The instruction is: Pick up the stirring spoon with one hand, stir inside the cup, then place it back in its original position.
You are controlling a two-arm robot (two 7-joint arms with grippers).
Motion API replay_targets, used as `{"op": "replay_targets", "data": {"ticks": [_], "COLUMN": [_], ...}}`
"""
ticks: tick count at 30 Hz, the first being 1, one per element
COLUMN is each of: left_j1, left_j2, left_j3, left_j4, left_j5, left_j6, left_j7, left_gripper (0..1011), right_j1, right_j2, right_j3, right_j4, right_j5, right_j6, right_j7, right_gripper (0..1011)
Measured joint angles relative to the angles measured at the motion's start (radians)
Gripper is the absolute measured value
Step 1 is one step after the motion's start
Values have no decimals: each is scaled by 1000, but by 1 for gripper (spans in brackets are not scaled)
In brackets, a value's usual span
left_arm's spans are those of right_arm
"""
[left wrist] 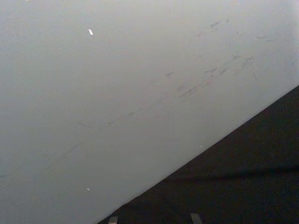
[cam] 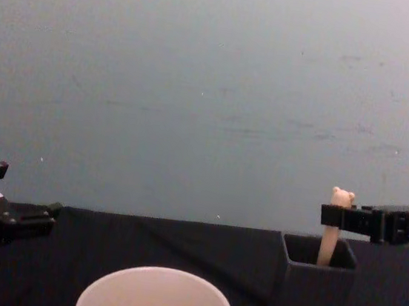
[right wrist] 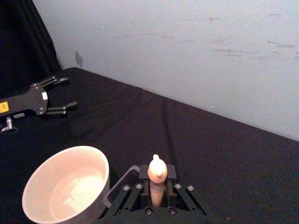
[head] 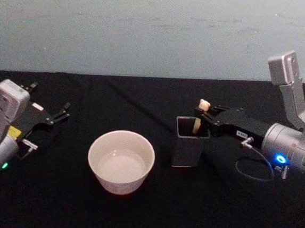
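The spoon [head: 200, 117] stands upright in the holder [head: 189, 143]; the right pincer [head: 202, 117] is level with its handle, jaws narrow around it. The left pincer [head: 49, 106] rests wide, well apart.

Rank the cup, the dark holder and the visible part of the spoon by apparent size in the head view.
1. cup, largest
2. holder, narrower
3. stirring spoon, only its bear-topped handle showing, at the right claw

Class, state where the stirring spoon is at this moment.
The stirring spoon stands upright in the dark grey holder, right of the cup in the head view, with the right gripper at its handle just below the bear head.
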Motion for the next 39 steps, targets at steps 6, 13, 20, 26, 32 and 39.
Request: {"op": "replay_targets", "data": {"ticks": [6, 13, 20, 26, 32, 39], "left_j1": [0, 0, 0, 0, 0, 0], "left_j2": [0, 0, 0, 0, 0, 0], "left_j3": [0, 0, 0, 0, 0, 0], "left_j4": [0, 0, 0, 0, 0, 0], "left_j5": [0, 0, 0, 0, 0, 0], "left_j6": [0, 0, 0, 0, 0, 0], "left_j7": [0, 0, 0, 0, 0, 0], "left_gripper": [1001, 1002, 1001, 1001, 1001, 1001], "right_j1": [-2, -4, -8, -8, -8, -7], "right_j2": [-5, -12, -17, -17, -16, -16], "right_j3": [-1, 1, 6, 6, 5, 5], "right_j4": [8, 16, 16, 16, 16, 15], "right_j5": [-12, -25, -33, -33, -32, -31], "right_j6": [3, 6, 6, 6, 6, 6], "right_j7": [3, 4, -1, -1, -1, -1], "right_gripper": [210, 210, 210, 210, 210, 210]}}
